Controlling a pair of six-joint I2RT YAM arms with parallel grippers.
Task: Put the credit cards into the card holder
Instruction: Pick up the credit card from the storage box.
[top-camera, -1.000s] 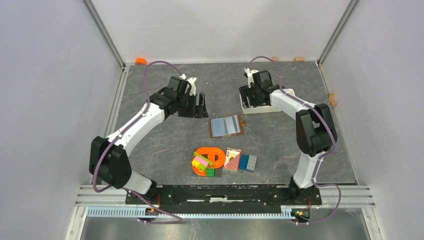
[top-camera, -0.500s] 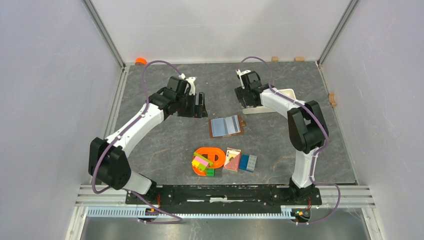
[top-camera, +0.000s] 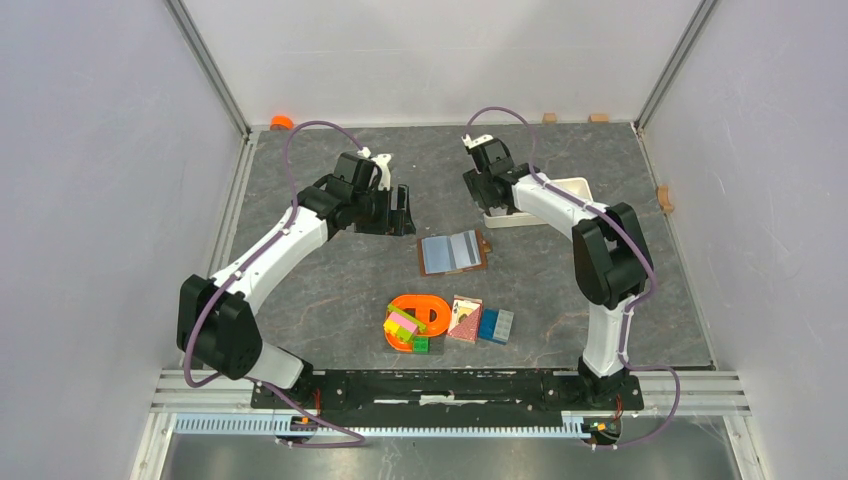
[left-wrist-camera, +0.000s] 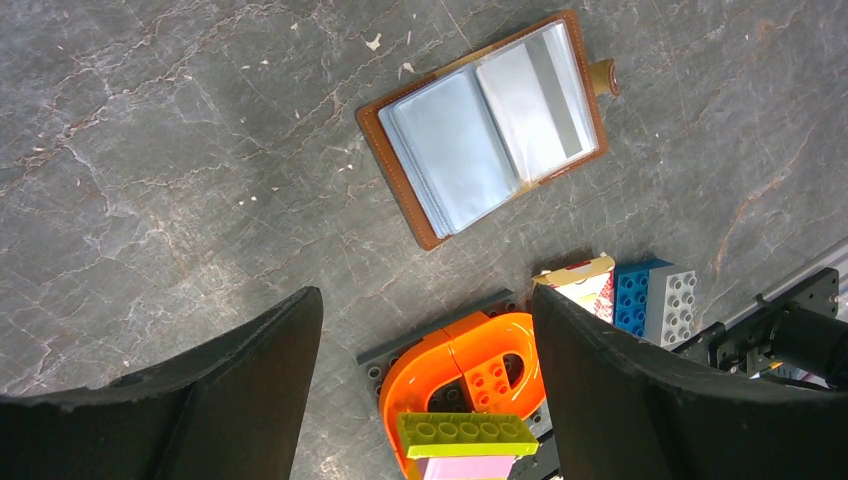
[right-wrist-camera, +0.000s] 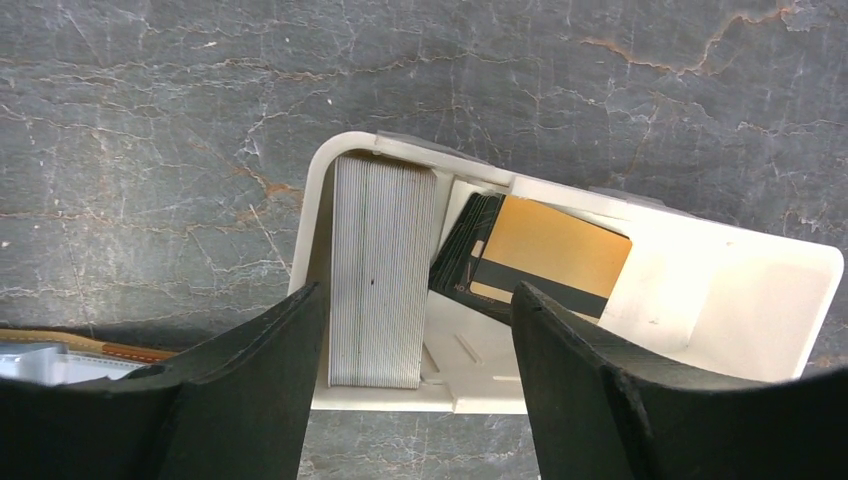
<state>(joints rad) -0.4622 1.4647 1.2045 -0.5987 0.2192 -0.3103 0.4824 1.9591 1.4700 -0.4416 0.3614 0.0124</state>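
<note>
Card holder (top-camera: 453, 251) lies open mid-table, brown rim, clear bluish sleeves facing up. Left gripper (left-wrist-camera: 425, 300) hangs just far-left of it, jaws apart, empty. Far right, white tray (right-wrist-camera: 720, 290) holds the credit cards (right-wrist-camera: 550, 258): a gold one tilted on dark ones, with a pale stack (right-wrist-camera: 380, 270) on edge beside them. Right gripper (right-wrist-camera: 418, 300) is above the tray, jaws apart, empty. Cards are probably light, stiff and slick; pinch a raised edge.

- left arm (top-camera: 268, 250): white tubular links, bulky black joint housings
- right arm (top-camera: 560, 203): same white-and-black build
- thin purple cable (top-camera: 320, 123) loops along each arm
- left gripper (left-wrist-camera: 425, 300), right gripper (right-wrist-camera: 418, 288): broad matte-black fingers, curved inner edges, slightly grainy surface
</note>
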